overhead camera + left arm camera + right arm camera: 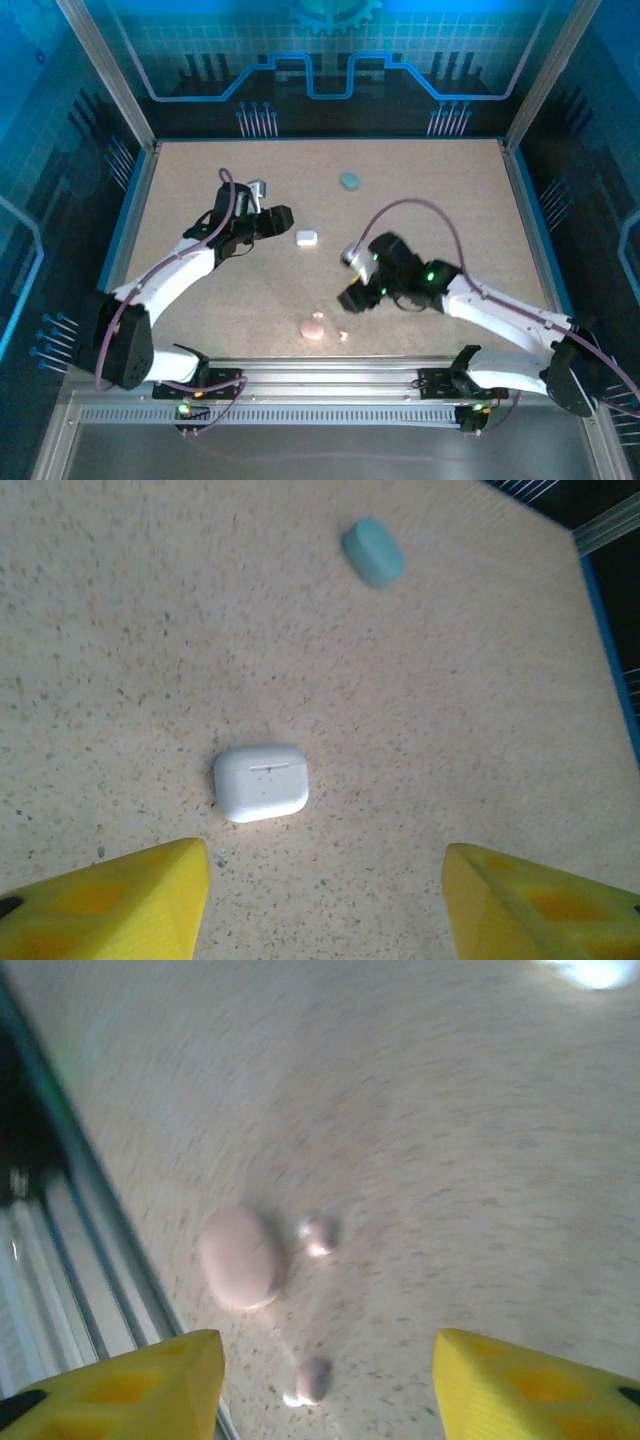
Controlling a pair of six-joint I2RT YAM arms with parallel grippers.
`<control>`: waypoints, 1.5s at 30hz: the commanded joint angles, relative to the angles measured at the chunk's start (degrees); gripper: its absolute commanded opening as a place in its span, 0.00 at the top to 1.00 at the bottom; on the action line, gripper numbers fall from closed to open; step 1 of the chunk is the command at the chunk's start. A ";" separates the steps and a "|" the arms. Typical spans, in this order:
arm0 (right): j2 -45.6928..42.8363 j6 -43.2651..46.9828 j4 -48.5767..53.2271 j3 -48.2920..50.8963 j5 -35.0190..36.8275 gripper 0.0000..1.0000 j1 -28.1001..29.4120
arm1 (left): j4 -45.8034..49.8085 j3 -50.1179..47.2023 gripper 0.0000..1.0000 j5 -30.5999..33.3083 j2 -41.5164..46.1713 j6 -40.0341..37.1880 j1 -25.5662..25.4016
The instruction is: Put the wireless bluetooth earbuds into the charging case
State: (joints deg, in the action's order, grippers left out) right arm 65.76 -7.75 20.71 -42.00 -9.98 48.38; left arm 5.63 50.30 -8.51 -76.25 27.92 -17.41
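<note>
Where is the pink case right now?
The pink case lies low and central in the top view, near the front edge, below-left of the right tool, with two earbuds beside it.

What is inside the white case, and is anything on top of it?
The white case lies closed on the table with nothing on top. Being shut, it hides its inside, so what it holds cannot be seen.

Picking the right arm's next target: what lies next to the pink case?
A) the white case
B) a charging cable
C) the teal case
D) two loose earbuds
D: the right wrist view shows two small earbuds lying loose right beside the pink case, neither inside it.
</note>
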 commanded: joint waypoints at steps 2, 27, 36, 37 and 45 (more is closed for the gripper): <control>-1.11 16.60 -14.53 8.22 7.52 0.37 10.15 | -4.49 -4.14 0.36 3.18 8.66 -2.27 0.27; 21.50 22.50 -29.87 6.62 9.32 0.35 15.08 | -14.13 -14.44 0.27 6.76 21.46 -6.91 0.27; 25.27 21.89 -30.28 5.30 6.55 0.44 14.77 | -13.97 -14.31 0.27 6.85 20.96 -6.93 0.27; 25.46 21.87 -30.43 5.34 6.55 0.45 14.81 | -14.00 -14.36 0.27 6.85 20.96 -6.97 0.28; 27.00 21.46 -31.59 5.28 6.61 0.50 14.73 | -13.76 -14.27 0.27 6.93 20.88 -6.98 0.27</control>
State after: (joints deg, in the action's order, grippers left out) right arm 91.26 13.96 -8.71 -35.53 -3.01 63.31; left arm -6.76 36.51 -2.50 -55.18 22.28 -17.41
